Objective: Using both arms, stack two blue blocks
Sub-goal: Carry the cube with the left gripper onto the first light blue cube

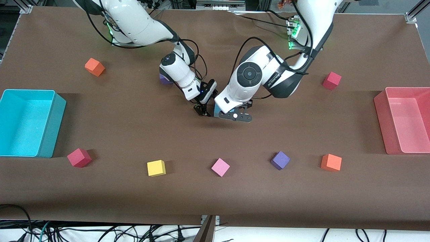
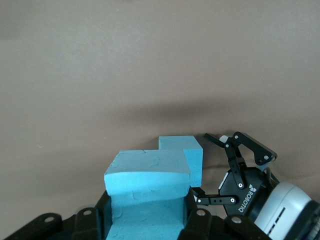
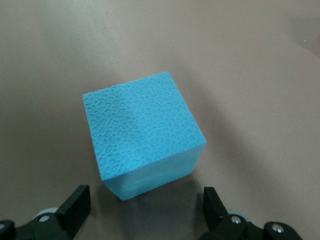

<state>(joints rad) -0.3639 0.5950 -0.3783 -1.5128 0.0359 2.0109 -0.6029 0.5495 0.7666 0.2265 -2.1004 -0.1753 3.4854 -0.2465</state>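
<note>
- Left pincer (image 1: 235, 116) high over the middle of the desk (image 1: 134, 111), clamped on one blue block (image 2: 145, 195).
- Held blue block snug between the two black fingers (image 2: 200, 220), seen up close in the left wrist view.
- Second blue block (image 2: 182, 152) down on the desk, lower than the held one and partly hidden by it.
- Right pincer (image 1: 202, 111) close beside the second blue block, fingers (image 3: 75, 202) wide apart, gripping nothing.
- Both pincers over the middle of the desk.
- Nearer the front camera, a row of cubes: red cube (image 1: 79, 157), yellow cube (image 1: 156, 168), pink cube (image 1: 220, 167), purple cube (image 1: 280, 160), orange cube (image 1: 331, 162).
- Turquoise bin (image 1: 50, 127) at the right arm's end of the desk.
- Pink bin (image 1: 381, 117) at the left arm's end.
</note>
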